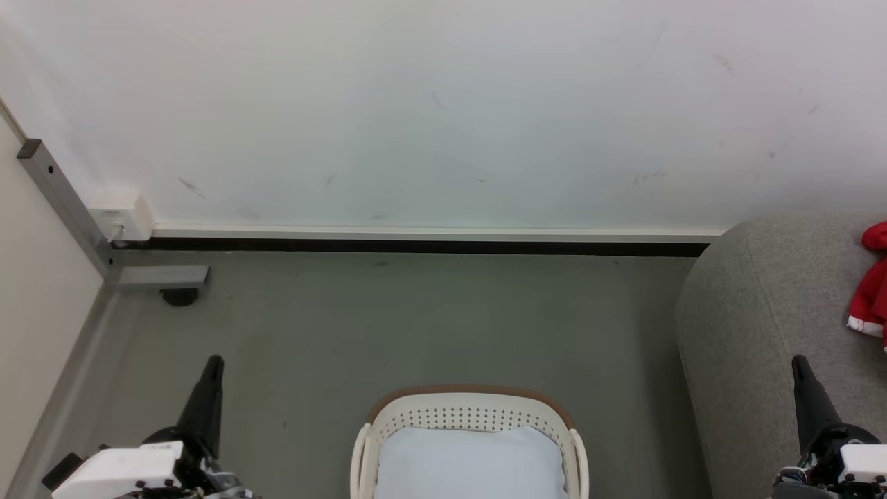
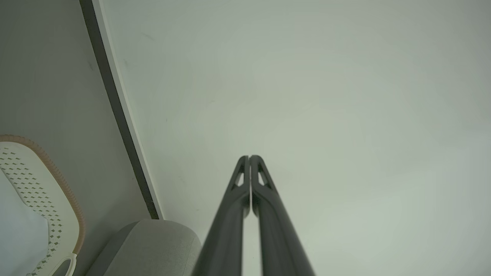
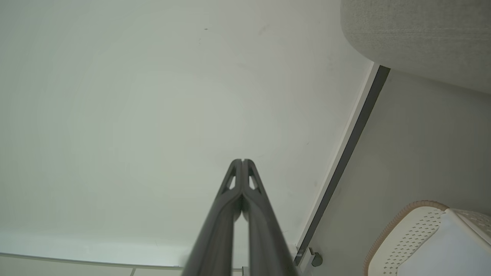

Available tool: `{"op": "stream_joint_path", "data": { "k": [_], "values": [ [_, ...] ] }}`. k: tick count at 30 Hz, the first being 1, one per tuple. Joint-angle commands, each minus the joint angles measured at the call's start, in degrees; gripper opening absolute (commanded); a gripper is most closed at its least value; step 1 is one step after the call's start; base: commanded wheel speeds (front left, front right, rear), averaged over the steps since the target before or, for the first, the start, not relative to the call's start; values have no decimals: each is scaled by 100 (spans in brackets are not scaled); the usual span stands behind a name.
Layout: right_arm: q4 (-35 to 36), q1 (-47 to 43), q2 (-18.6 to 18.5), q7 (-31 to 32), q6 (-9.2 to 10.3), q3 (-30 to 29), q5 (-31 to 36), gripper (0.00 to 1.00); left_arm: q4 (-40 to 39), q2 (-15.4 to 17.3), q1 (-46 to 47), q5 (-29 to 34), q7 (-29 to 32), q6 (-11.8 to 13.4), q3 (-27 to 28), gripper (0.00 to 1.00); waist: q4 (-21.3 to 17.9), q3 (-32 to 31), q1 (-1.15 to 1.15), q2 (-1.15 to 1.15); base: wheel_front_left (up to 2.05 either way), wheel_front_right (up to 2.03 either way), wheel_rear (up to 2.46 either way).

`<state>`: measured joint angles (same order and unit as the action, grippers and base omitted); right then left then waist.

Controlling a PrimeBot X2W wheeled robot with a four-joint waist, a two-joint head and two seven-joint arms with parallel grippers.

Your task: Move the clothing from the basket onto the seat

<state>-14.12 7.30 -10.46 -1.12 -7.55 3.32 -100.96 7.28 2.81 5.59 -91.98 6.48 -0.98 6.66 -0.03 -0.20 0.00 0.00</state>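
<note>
The red clothing (image 1: 874, 284) with white trim lies on the grey seat (image 1: 762, 312) at the right edge of the head view. The cream basket (image 1: 471, 416) with a brown rim stands on the floor at bottom centre, a plain white cloth (image 1: 471, 461) inside it. My left gripper (image 1: 213, 362) is shut and empty, raised at the lower left, left of the basket. My right gripper (image 1: 799, 362) is shut and empty at the lower right, in front of the seat. In the wrist views the left gripper (image 2: 249, 157) and right gripper (image 3: 242, 161) point at the white wall, fingertips together.
A white wall (image 1: 443, 104) with a dark baseboard (image 1: 416, 244) runs behind the grey floor (image 1: 429, 319). A grey metal frame (image 1: 69, 208) with a small foot stands in the left corner. The basket (image 2: 42, 199) and seat (image 2: 149, 245) show in the left wrist view, and the basket (image 3: 422, 237) and seat (image 3: 418, 34) in the right wrist view.
</note>
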Motion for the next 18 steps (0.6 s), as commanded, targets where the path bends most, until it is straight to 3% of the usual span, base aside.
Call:
{"op": "stream_joint_path", "data": {
  "k": [1,18],
  "values": [
    [28,19,-44,-35,12,21,-77,0,-12,10,41,-73,15,-23,19,0,0,0,0,0,0,0,0],
    [87,13,-237,-237,12,269,-273,0,-15,10,40,-74,15,-22,18,0,1,2,0,0,0,0,0]
  ]
}}
